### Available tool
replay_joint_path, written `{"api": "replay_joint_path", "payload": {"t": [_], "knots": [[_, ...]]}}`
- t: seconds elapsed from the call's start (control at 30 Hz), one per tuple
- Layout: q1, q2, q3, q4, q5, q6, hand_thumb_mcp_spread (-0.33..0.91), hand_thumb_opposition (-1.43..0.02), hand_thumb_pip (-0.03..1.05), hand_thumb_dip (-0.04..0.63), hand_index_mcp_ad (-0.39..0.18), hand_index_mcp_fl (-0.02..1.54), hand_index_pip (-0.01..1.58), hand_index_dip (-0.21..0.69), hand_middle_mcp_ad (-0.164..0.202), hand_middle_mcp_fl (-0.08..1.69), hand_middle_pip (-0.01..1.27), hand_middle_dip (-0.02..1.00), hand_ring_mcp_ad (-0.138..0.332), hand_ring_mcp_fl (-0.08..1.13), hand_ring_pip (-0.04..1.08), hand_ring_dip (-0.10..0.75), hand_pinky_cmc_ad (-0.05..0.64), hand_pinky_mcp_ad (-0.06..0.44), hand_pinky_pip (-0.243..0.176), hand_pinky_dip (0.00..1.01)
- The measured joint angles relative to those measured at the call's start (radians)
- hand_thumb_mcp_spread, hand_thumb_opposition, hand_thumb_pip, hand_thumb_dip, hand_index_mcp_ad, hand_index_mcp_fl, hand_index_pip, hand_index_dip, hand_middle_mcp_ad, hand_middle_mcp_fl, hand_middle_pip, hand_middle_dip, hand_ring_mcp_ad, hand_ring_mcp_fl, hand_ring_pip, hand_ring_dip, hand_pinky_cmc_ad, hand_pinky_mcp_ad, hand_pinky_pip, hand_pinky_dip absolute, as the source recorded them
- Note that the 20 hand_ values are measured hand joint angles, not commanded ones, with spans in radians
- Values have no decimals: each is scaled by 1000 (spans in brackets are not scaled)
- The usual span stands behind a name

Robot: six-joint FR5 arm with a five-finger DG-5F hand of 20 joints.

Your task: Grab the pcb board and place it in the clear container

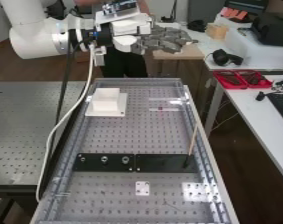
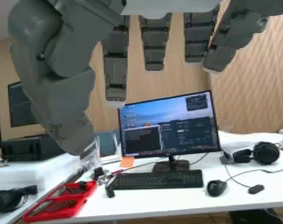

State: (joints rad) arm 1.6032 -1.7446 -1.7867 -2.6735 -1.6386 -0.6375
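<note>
Clock directions are read on the high view, from the middle of the perforated surface (image 1: 112, 135). One hand (image 1: 166, 40) hangs past the surface's far end, between 12 and 1 o'clock, on one white arm (image 1: 35, 30) that comes in from 11. Its fingers (image 2: 116, 67) are straight and stand apart from the thumb (image 2: 62, 85), with nothing between them. One small pale plate (image 1: 142, 188) with dark holes lies flat at 6 o'clock; it may be the board, though I cannot tell for sure. One clear piece (image 1: 177, 102) at 1 o'clock may be the container, its walls hard to make out. One white block (image 1: 106, 99) stands upright on one white base (image 1: 120, 111) at 11. Two black plates (image 1: 166, 162) lie end to end across the middle, three round fittings (image 1: 104, 159) on the one toward 8. One thin rod (image 1: 192, 140) leans at 3. In the wrist view are one lit monitor (image 2: 169, 125), one keyboard (image 2: 155, 180), one mouse (image 2: 217, 187) and one red tray (image 2: 62, 202).
</note>
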Motion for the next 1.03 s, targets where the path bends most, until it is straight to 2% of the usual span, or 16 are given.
{"api": "replay_joint_path", "payload": {"t": [0.57,0.83,0.97,1.03], "knots": [[7,4,1,-4,14,-11,401,-855,531,283,-113,354,482,227,75,72,136,173,218,12,103,52,291,180,-61,353],[8,31,-28,10,59,-8,401,-855,531,283,-113,358,480,227,73,75,136,173,218,12,103,52,291,180,-61,353],[6,49,-46,12,86,-6,398,-855,522,283,-108,342,421,234,75,72,136,173,220,12,103,52,291,180,-61,353],[5,61,-57,9,102,-6,398,-855,518,283,-108,339,340,237,75,72,136,173,220,12,103,52,291,180,-61,353]]}}
